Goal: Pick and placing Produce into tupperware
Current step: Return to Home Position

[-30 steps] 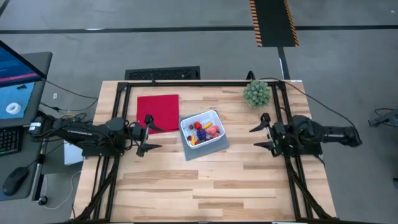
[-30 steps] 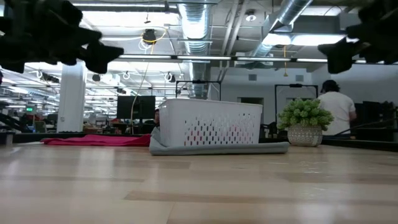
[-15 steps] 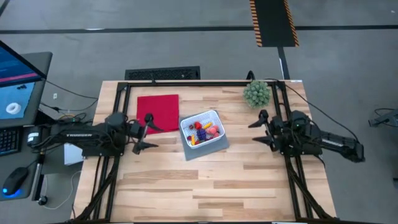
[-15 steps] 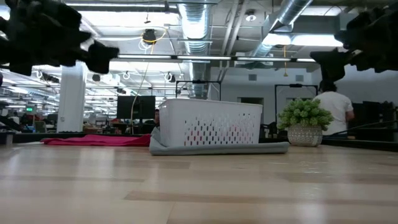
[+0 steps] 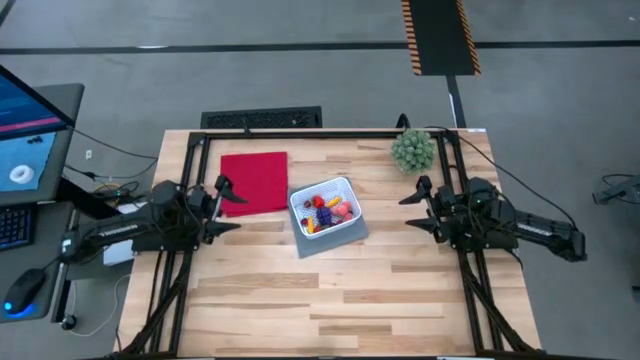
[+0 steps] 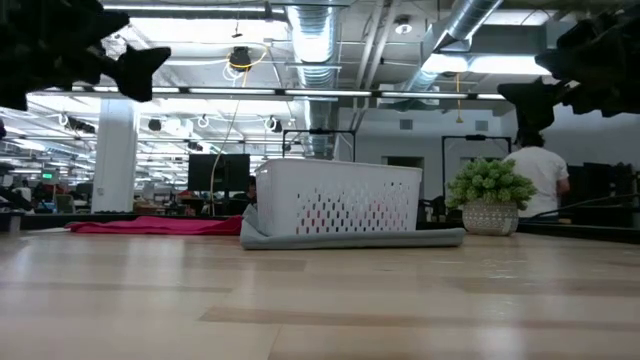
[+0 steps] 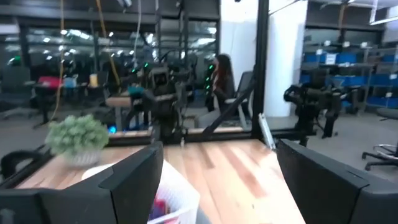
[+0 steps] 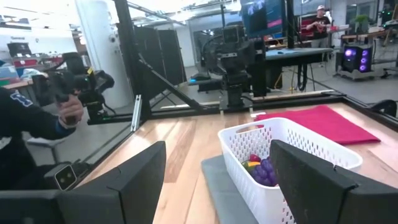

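left gripper [image 5: 225, 205] pulled back twd table [image 5: 300, 300] edge, spread; right gripper [image 5: 410, 211] spread; produce [image 5: 326, 210] in tupperware [image 5: 294, 207].

Left end effector [image 5: 226, 204] pulled back twd left edge of table [image 5: 330, 290]; right arm [image 5: 520, 225] re-angled slightly.

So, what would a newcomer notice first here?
The white tupperware at mid-table, on a grey mat, with bright produce inside. A red cloth lies beside it on the left arm's side, a spiky green plant at a corner by the right arm. The left gripper and right gripper hang at either side, fingers open.
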`<state>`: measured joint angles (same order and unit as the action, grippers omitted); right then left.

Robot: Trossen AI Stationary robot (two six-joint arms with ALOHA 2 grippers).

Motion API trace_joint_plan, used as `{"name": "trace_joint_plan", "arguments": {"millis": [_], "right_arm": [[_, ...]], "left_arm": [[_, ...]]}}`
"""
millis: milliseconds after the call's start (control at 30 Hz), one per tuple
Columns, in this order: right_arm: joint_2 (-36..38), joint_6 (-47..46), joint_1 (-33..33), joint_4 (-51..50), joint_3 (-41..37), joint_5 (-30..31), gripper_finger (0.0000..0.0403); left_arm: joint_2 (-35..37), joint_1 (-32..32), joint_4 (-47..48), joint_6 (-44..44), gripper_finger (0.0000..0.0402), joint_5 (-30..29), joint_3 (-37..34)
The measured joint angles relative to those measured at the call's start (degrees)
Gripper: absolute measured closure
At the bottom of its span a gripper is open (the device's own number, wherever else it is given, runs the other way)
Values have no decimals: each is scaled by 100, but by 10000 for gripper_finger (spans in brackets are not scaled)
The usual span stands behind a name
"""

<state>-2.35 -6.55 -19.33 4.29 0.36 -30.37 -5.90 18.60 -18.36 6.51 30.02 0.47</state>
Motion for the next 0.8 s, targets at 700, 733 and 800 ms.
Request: {"name": "trace_joint_plan", "arguments": {"millis": [700,733,800], "right_arm": [[11,5,9,2,-4,50,92],[11,3,9,0,-4,52,92],[11,2,9,0,-4,50,92]], "left_arm": [[436,-3,1472,631,95,-604,44],[440,-1,1465,631,95,-611,44],[442,-1,1474,657,95,-610,46]]}}
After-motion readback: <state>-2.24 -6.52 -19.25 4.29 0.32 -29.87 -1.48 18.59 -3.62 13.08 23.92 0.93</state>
